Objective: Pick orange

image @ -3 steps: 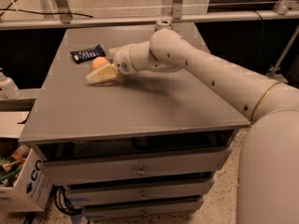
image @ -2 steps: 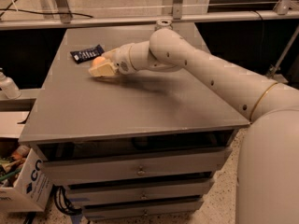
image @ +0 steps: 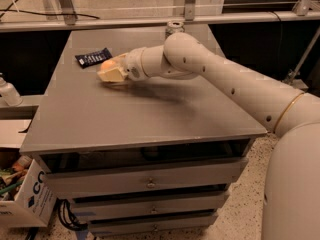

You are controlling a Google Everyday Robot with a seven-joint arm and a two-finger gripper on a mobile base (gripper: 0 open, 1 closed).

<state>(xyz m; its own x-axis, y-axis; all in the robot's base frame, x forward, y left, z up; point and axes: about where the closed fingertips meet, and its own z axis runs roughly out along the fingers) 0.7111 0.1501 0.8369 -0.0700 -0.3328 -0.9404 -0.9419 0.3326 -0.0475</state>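
Observation:
The orange (image: 105, 64) is a small pale-orange ball at the far left part of the grey table top (image: 150, 114). My gripper (image: 108, 72) reaches in from the right on the long white arm, and its cream fingers (image: 114, 75) are closed around the orange. The fruit shows only partly, at the upper left of the fingers. A shadow lies on the table just under the gripper.
A flat dark snack wrapper (image: 93, 57) lies just behind and left of the gripper. A drink can (image: 174, 27) stands at the table's back edge behind the arm. A white bottle (image: 7, 91) and a cardboard box (image: 25, 204) are to the left of the table. Drawers (image: 150, 183) are below the table top.
The gripper with the orange has barely moved. The wrapper and the can have not moved.

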